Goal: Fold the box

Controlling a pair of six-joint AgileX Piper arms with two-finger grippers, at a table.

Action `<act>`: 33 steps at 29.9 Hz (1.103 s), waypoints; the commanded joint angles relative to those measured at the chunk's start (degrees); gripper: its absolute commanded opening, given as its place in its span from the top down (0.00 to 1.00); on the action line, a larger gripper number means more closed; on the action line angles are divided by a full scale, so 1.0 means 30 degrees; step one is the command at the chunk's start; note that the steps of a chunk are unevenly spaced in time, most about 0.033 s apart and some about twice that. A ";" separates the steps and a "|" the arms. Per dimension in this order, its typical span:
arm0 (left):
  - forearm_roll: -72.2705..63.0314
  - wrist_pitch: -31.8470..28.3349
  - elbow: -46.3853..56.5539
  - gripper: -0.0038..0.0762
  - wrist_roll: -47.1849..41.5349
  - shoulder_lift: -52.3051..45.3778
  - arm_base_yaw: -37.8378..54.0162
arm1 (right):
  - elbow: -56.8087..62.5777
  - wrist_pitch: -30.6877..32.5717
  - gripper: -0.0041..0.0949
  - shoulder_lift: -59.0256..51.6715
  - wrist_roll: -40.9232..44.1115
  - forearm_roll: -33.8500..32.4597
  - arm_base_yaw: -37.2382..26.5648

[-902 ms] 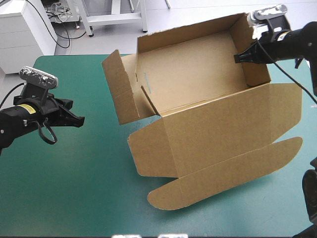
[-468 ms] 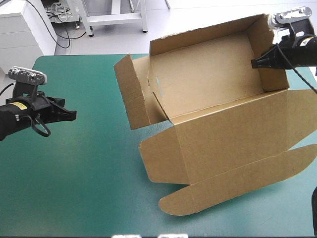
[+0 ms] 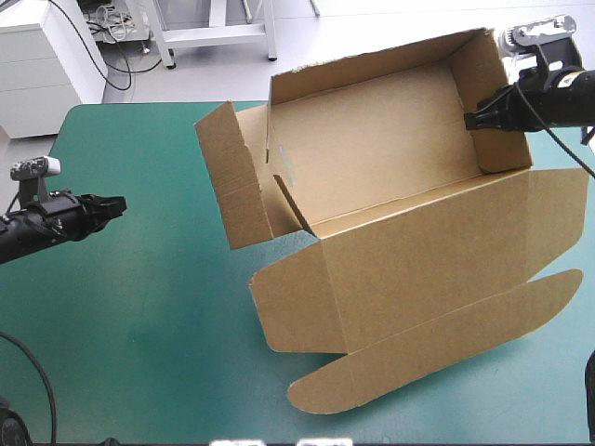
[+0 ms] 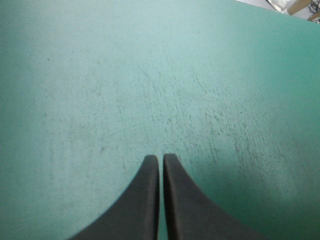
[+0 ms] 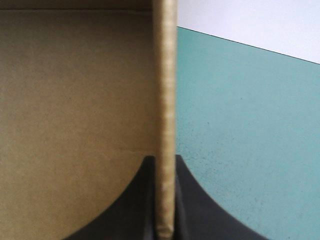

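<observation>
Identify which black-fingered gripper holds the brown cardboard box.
The right gripper, pinching the box's right end wall; the left gripper is shut over the teal-green cover.

Most of the box (image 5: 75, 100) outside the right wrist view; table's (image 3: 139, 325) right edge out of frame.

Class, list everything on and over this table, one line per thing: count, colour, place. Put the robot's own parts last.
box: one, brown, over the table's right half; an open tray with walls raised, lid flat toward the near edge, left end flap swung outward.
table cover: one, teal-green, beneath the box and both arms.
left hand: one, black, shut on nothing, over the cover near the left edge, apart from the box.
right hand: one, black, shut on the box's right end wall.
</observation>
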 commanded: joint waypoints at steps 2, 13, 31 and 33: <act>-0.4621 -0.0475 0.1088 0.93 0.2372 0.0925 -0.0067 | -0.0442 -0.1181 0.98 -0.0843 0.0028 0.1259 -0.0146; -0.7574 0.2736 0.1283 0.49 0.6748 0.4554 -0.2504 | -0.0442 -0.1181 0.98 -0.0843 -0.0039 0.2856 -0.0146; -1.2074 0.5976 0.1215 0.33 0.8174 0.5228 -0.5604 | 0.0306 -0.1672 0.97 -0.0234 0.0546 0.1059 0.0638; -1.2074 0.5976 0.1215 0.33 0.8174 0.5228 -0.5699 | 0.0656 -0.2505 0.97 -0.0112 0.1135 0.0058 0.1215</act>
